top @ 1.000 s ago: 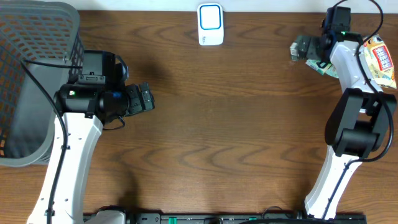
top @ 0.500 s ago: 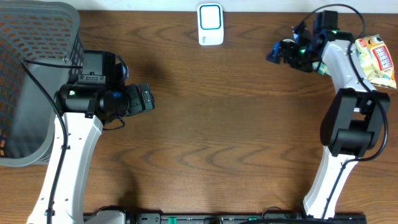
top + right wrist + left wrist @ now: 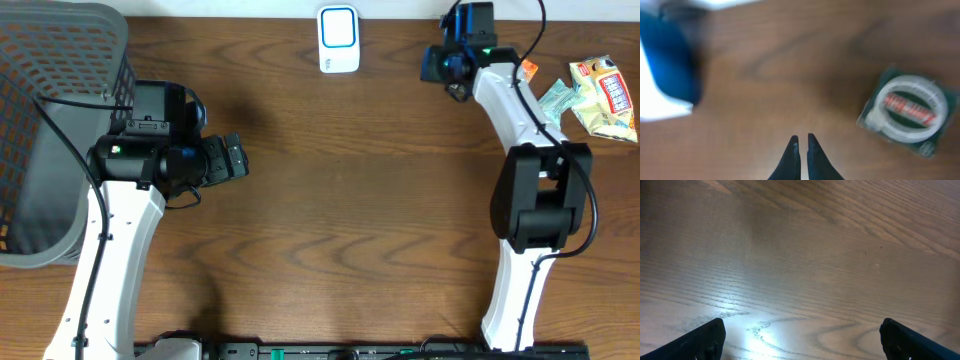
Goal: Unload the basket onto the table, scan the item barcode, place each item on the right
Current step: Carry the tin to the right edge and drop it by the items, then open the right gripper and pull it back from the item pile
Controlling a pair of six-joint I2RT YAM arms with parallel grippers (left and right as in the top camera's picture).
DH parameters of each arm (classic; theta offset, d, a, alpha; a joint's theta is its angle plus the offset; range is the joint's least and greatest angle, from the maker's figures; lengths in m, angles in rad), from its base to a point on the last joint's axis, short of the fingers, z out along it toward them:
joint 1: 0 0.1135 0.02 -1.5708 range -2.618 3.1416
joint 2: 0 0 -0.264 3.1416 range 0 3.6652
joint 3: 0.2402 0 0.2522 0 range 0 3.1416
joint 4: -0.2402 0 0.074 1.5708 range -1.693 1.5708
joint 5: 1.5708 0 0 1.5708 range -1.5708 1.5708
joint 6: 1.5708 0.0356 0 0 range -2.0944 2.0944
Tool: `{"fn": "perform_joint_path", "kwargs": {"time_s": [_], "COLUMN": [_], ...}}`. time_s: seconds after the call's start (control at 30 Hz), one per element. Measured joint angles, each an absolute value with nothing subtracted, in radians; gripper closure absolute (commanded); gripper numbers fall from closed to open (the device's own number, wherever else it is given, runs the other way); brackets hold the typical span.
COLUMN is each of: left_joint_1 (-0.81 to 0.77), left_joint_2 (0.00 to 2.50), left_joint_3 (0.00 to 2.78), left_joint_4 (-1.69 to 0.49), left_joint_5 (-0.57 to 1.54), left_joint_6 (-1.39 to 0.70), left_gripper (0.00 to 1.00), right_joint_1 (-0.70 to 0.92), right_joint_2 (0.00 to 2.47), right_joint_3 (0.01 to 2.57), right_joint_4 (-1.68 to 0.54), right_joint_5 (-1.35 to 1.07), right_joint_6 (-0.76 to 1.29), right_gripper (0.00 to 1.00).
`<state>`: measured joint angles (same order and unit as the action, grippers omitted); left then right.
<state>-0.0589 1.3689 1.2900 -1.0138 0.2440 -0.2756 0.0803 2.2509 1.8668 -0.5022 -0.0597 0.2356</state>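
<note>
The item, a dark green packet with a white ring and red lettering (image 3: 907, 111), lies flat on the wood at the right of the right wrist view. I cannot make it out in the overhead view. My right gripper (image 3: 801, 142) is shut with nothing between its fingers, and the packet lies apart from it. From above, the right gripper (image 3: 441, 65) hangs at the far edge, just right of the white and blue scanner (image 3: 338, 38), which shows as a blur (image 3: 667, 75) in the wrist view. My left gripper (image 3: 236, 158) stands open over bare wood (image 3: 802, 340).
A grey mesh basket (image 3: 60, 130) fills the far left corner. A yellow snack bag (image 3: 605, 95), a green packet (image 3: 556, 100) and a small orange piece (image 3: 527, 68) lie at the far right, beside the right arm.
The right arm has swung left along the far edge towards the scanner, and its jaws have gone from wide to shut. The left arm has not moved.
</note>
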Motion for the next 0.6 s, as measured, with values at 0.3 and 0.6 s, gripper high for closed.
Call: {"fn": "perform_joint_path", "kwargs": {"time_s": [0.3, 0.6], "left_joint_1": [-0.059, -0.059], "left_joint_2": [1.369, 1.369], "left_joint_3": [1.29, 1.29], "left_joint_4": [-1.014, -1.014], "left_joint_5": [0.244, 0.244], "left_joint_6": [-0.276, -0.276], "left_gripper": [0.02, 0.02], "right_joint_1": [0.08, 0.075], "right_joint_2": [2.373, 2.526], "right_joint_3": [1.868, 1.867], "right_joint_4": [-0.159, 0.028], "right_joint_5": [0.076, 0.087], "right_joint_6": [0.299, 0.307], "right_gripper": [0.75, 0.81]}}
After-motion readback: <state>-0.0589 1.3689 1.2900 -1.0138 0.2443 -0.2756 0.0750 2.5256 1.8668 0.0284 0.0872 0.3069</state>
